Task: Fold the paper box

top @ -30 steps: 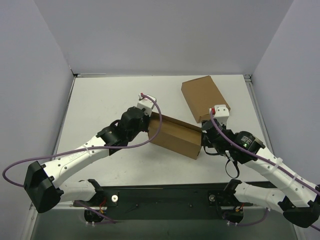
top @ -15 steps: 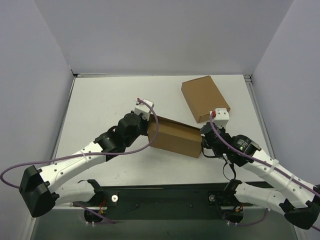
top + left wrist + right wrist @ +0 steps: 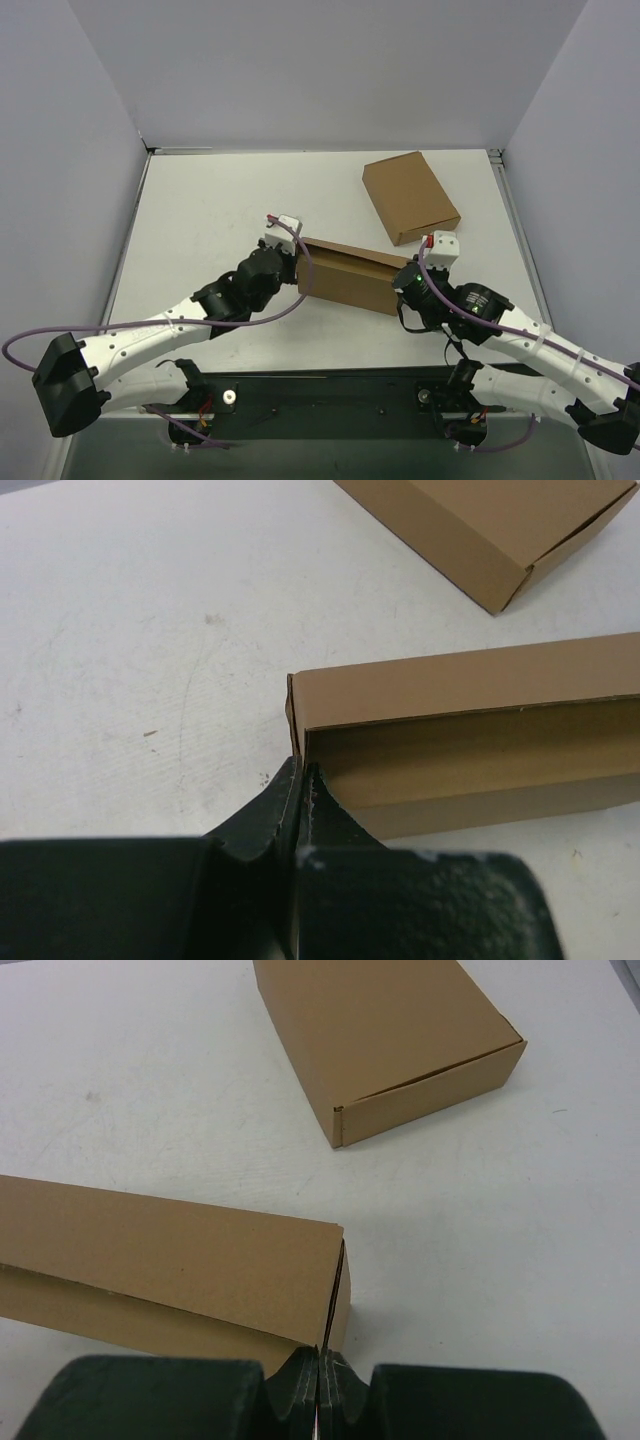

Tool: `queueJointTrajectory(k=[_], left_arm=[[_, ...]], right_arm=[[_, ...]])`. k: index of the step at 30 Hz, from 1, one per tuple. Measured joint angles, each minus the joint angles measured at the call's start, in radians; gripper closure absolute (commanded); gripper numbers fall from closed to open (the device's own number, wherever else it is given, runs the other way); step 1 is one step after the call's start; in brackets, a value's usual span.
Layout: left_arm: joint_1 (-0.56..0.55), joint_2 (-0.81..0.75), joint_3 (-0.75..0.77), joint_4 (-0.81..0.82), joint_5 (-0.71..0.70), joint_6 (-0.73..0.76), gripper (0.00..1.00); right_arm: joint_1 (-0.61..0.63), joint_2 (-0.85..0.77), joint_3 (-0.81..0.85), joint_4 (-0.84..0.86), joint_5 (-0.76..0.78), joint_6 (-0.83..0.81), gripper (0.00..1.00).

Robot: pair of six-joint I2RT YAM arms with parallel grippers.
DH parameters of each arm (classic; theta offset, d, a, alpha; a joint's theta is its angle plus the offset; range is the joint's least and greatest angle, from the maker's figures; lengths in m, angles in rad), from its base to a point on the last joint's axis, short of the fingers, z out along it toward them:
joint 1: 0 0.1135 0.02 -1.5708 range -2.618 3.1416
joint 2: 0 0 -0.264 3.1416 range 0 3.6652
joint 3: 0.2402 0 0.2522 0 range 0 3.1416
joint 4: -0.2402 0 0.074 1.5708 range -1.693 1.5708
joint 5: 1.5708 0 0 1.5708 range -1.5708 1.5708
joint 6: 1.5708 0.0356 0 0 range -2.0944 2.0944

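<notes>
The paper box [image 3: 345, 272] lies mid-table as a long brown half-folded tray, its open inside showing in the left wrist view [image 3: 470, 750]. My left gripper [image 3: 298, 268] sits at the tray's left end, shut [image 3: 302, 770] with the thin end wall pinched between its fingertips. At the right end is my right gripper [image 3: 405, 285]; its fingers are closed [image 3: 320, 1352] on the edge of the end flap, where a dark slit runs down into them. The top panel [image 3: 170, 1250] of the paper box fills the left of the right wrist view.
A tidy closed brown carton [image 3: 410, 197] lies at the back right, a little beyond the right end of the paper box; it shows in both wrist views [image 3: 490, 520] [image 3: 385, 1035]. Grey walls enclose the white table [image 3: 210, 210] on three sides.
My right gripper has closed at the box's right end. Both wrists have drawn a little toward the near edge, and the box now lies less slanted.
</notes>
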Motion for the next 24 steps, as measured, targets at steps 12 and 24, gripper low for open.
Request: queueJointTrajectory(k=[12, 24], left_arm=[[-0.033, 0.021, -0.003, -0.014, -0.042, 0.024, 1.00], [-0.043, -0.035, 0.085, -0.257, 0.104, 0.091, 0.47]], right_arm=[[0.006, -0.012, -0.010, -0.002, 0.017, 0.028, 1.00], [0.015, -0.013, -0.009, -0.013, 0.029, 0.006, 1.00]])
